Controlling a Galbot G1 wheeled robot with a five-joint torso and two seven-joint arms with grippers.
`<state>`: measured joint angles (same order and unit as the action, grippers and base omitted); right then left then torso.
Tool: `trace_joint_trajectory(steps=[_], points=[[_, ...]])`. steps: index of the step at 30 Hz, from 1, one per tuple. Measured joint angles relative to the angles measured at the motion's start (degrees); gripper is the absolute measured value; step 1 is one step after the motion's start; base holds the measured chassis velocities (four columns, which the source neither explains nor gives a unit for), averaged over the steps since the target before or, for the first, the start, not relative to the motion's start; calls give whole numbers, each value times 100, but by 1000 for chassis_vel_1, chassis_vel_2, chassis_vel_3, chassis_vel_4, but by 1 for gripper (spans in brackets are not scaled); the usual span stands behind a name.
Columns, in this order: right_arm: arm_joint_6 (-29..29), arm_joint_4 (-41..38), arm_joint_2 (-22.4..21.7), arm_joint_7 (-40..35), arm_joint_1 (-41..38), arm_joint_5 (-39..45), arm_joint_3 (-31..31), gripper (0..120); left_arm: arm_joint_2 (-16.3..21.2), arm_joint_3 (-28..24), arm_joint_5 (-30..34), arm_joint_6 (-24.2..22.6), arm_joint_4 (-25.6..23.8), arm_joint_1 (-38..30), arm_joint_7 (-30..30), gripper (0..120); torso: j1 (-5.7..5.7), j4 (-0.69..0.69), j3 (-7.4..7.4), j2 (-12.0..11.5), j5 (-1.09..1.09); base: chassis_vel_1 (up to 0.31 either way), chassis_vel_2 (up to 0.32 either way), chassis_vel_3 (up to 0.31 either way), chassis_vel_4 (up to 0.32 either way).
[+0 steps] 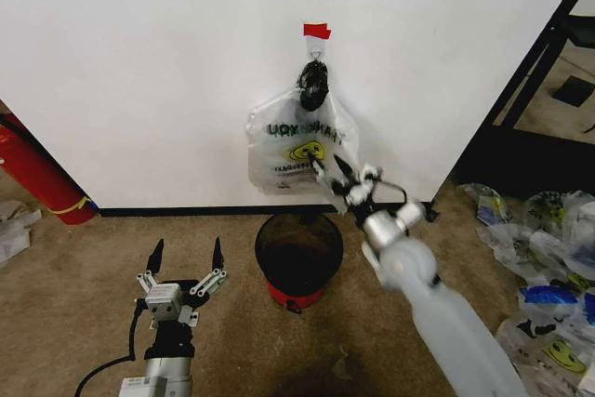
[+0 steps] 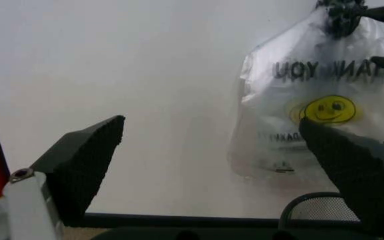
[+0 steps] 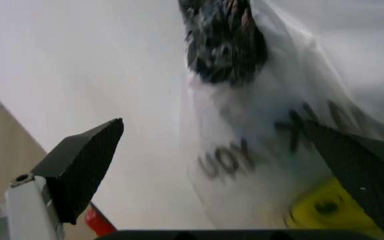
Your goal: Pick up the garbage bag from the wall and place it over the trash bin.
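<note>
Right gripper (image 1: 327,170), fingers apart, was at the hanging garbage bag (image 1: 293,146) (left gripper (image 1: 186,256) parked, spread). It should clamp near the dark knot.

The bag (image 1: 296,148) is seen to be thin, translucent plastic film — crinkled, faintly glossy, printed with dark letters and a yellow face. Its gathered top is wrapped in something dark and rough-looking. The wall (image 1: 139,62) is finished in a smooth, matt white, with a strip of red tape (image 1: 316,31) stuck on it. The bin (image 1: 298,258) is shown as dull black with a shinier red base. The floor (image 1: 65,295) is covered in short, rough beige carpet. The left pincer (image 1: 186,258) is fitted with matt black textured pads (image 2: 88,160) on pale metal-looking brackets; the right pincer (image 1: 327,169) has the same pads (image 3: 85,162).
</note>
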<state>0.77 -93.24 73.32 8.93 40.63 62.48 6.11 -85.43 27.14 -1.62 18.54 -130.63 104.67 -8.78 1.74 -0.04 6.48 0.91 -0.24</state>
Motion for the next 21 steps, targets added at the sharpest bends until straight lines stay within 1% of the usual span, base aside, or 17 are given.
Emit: trace_joint_trajectory(steps=[1, 4, 8, 12, 21], points=[[0, 0, 0, 0, 0, 0, 0, 100, 0, 0, 0, 0, 0, 0, 0, 100, 0, 0, 0, 0, 0, 0, 0, 0, 0], [5, 478, 250, -13, -425, 66, -128, 100, -26, 51, -2, 6, -21, 5, -3, 100, 0, -1, 0, 0, 0, 0, 0, 0, 0], [-6, 761, 511, -9, -673, 38, -223, 100, -65, 80, 8, 8, -45, 4, -5, 100, 0, 0, 0, 0, 0, 0, 0, 0, 0], [-21, 729, 569, -25, -707, 36, -203, 100, -103, 83, 8, 10, -66, 10, -5, 100, -1, -2, -1, 1, 0, 0, 0, 0, 0], [-34, 553, 501, -99, -700, -30, -134, 100, -77, 33, -21, 22, -30, 10, -5, 100, -1, -1, -1, 1, 0, 0, 0, 0, 0]])
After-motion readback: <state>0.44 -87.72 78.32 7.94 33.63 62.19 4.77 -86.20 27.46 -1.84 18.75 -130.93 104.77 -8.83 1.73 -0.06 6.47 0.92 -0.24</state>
